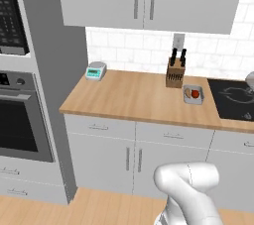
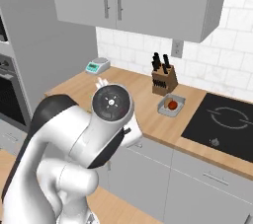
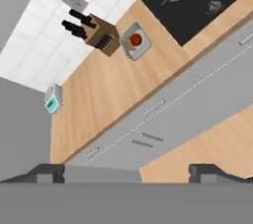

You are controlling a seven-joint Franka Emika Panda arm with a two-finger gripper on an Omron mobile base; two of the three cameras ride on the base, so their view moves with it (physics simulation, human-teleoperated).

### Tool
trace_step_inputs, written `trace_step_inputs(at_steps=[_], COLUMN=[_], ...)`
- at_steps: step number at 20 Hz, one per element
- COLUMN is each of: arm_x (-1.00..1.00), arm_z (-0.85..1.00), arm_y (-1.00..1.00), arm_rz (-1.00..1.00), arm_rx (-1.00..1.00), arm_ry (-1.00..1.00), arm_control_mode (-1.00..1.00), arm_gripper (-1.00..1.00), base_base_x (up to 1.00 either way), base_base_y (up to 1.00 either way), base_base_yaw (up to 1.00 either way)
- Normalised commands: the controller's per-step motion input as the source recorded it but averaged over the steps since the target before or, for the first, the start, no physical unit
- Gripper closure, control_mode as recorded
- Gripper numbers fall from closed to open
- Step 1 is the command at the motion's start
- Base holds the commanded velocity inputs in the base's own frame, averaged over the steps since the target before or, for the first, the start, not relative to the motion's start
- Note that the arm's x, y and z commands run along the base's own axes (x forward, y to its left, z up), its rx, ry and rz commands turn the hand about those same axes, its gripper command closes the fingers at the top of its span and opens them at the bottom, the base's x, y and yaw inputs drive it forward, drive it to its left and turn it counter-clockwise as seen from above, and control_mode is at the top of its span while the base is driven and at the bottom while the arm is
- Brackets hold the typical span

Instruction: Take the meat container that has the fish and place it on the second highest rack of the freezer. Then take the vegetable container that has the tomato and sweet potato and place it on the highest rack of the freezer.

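On the wooden counter (image 1: 134, 95), between the knife block (image 1: 175, 73) and the cooktop (image 1: 230, 97), locate the vegetable container (image 1: 193, 95) holding the tomato (image 1: 195, 93), then bring your wide-open, empty gripper (image 3: 127, 171) down squarely over one rim.

The counter (image 1: 129, 97) is showing a matt light wood grain, smooth; the knife block (image 1: 175, 74) near its back edge is looking like darker wood. The cooktop (image 1: 233, 99) is reading as glossy black glass, the backsplash (image 1: 134, 48) as white tile.
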Motion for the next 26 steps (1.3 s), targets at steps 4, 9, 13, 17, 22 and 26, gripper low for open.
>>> trace_step_inputs(at_steps=[4, 9, 13, 17, 22, 26], arm_x=[0.78, 0.52, 0.44, 0.31, 0.37, 0.59], arm_z=[-0.29, -0.34, -0.37, -0.44, -0.43, -0.22], arm_y=[0.00, -0.03, -0.10, -0.24, -0.27, -0.12], arm_rz=[-0.24, -0.19, -0.14, -0.04, 0.00, 0.00], arm_rx=[0.35, 0.29, 0.21, 0.08, 0.06, 0.07], arm_ry=[0.24, 0.20, 0.16, 0.06, 0.01, 0.01], arm_control_mode=[-1.00, -1.00, -1.00, -1.00, -1.00, -1.00], arm_gripper=[-1.00, -1.00, -1.00, -1.00, -1.00, -1.00], base_base_x=[0.00, 0.00, 0.00, 0.00, 0.00, 0.00], base_base_y=[0.00, 0.00, 0.00, 0.00, 0.00, 0.00], base_base_yaw=[0.00, 0.00, 0.00, 0.00, 0.00, 0.00])
